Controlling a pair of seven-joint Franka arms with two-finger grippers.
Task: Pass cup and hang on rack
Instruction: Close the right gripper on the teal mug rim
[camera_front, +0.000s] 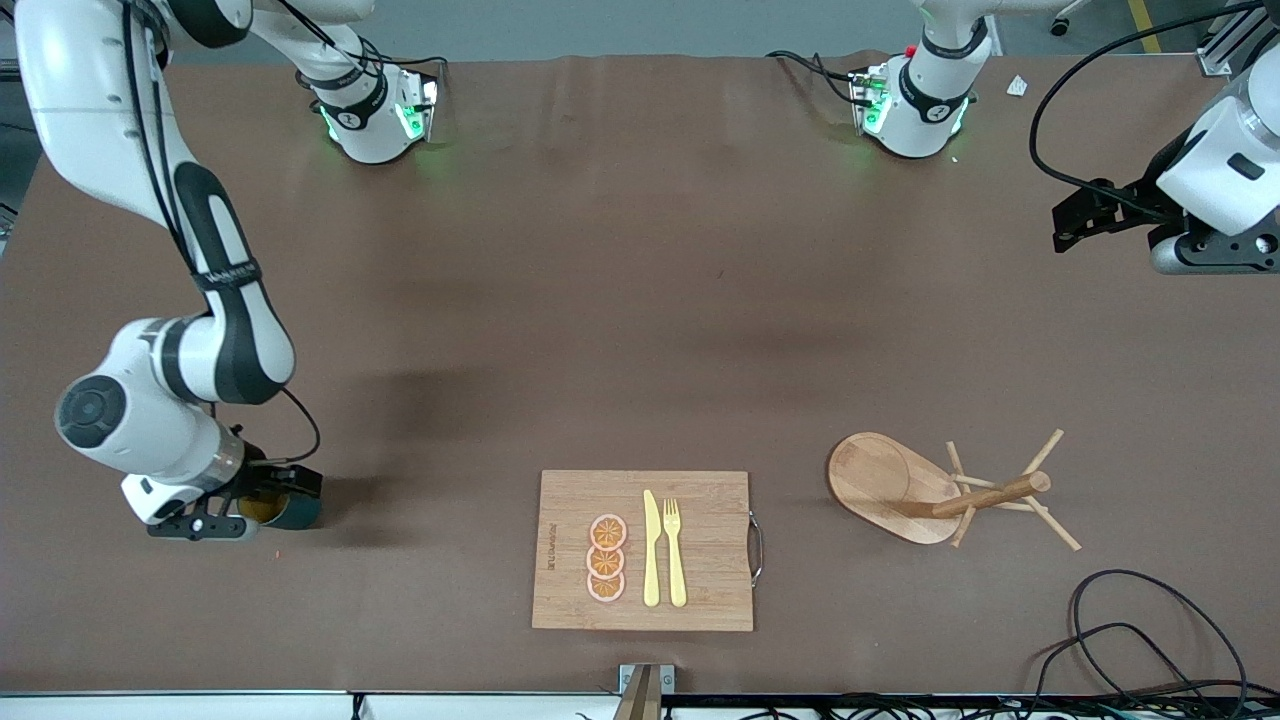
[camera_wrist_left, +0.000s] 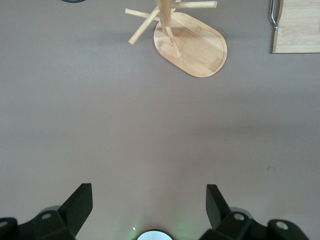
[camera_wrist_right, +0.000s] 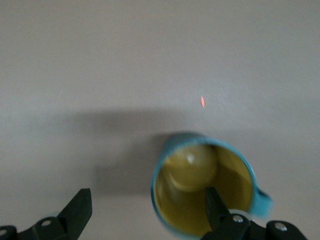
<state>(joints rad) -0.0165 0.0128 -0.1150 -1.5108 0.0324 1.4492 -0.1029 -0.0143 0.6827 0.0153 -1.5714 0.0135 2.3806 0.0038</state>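
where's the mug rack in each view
Front view: the rack stands beside the cutting board, toward the left arm's end.
Left wrist view: rack at the top edge, board corner beside it.
Right wrist view: not in it.
Shared landmark: the cutting board.

Cup mostly hidden under right gripper in front view; handle not visible there. Cup blurred in right wrist view, lower rim cut off by picture edge, one fingertip covering part of the interior. Rack top cropped in left wrist view. Cutting board only a corner there. Left gripper fingertips dark, indistinct in front view.
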